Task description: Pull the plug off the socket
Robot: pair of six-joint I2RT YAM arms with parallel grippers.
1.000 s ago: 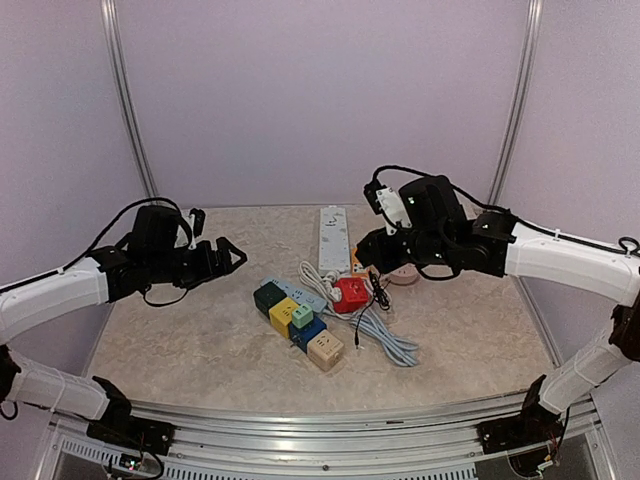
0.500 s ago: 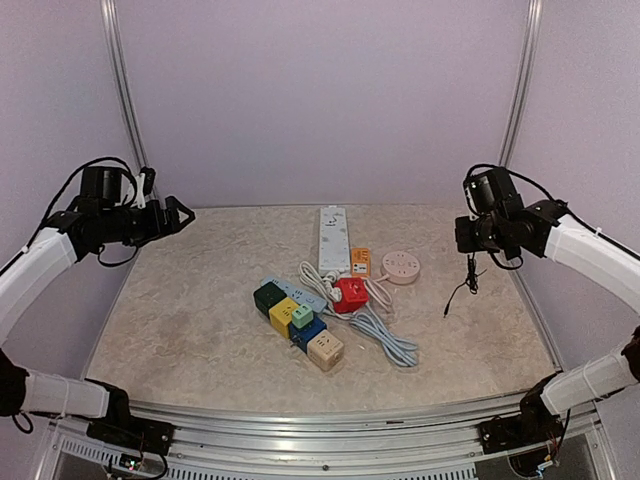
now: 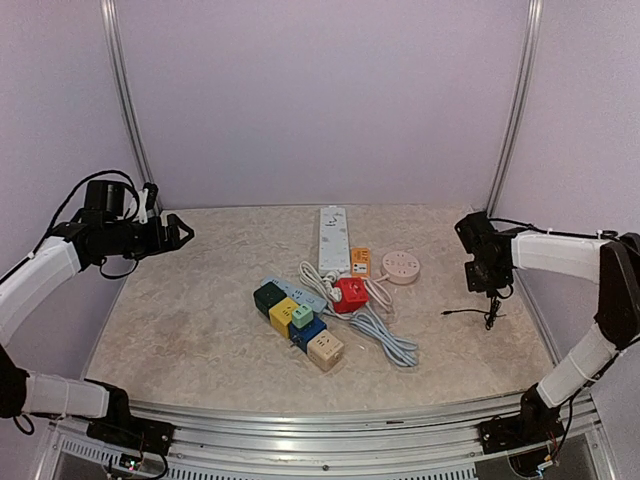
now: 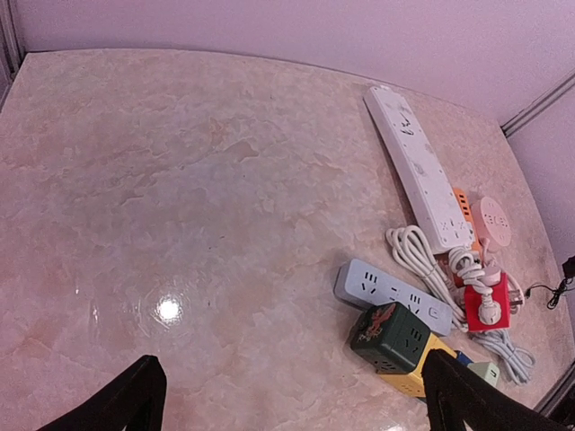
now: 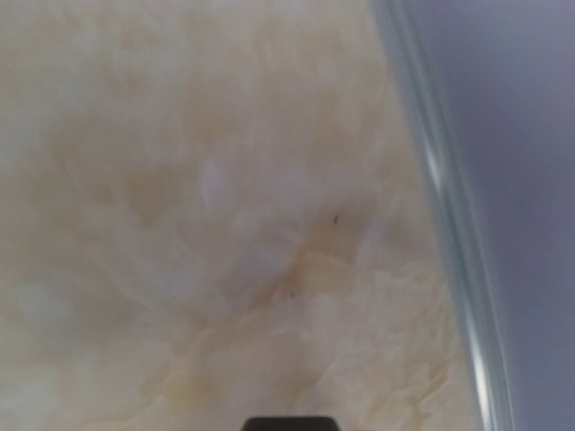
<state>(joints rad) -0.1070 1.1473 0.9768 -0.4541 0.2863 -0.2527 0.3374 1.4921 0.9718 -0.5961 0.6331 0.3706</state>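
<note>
From above: two arms, two claws. My left claw (image 3: 183,232) hangs spread wide over the far left of the table (image 3: 200,330). My right claw (image 3: 490,288) is out at the right edge, pressed together and pinching the one black plug cord (image 3: 470,313). The cord drops from that claw onto the table, its free tip pointing inward. It is well apart from the single red socket cube (image 3: 350,293) and right across the table from my left claw. Mid-table I count one long white strip (image 3: 333,238), one orange block (image 3: 360,262), one pink round socket (image 3: 401,267), one grey strip (image 3: 300,288) and a row of five coloured cubes (image 3: 284,315), with white cable (image 3: 385,335) looped beside the red one. Left wrist view: both my fingers (image 4: 135,400) sit at the bottom corners, wide apart. The whole cluster lies above and around the right one, and a sliver of black cord shows at the right edge. Right wrist view: blurred table and a rail (image 5: 449,224); just a dark edge shows at the bottom centre.
</note>
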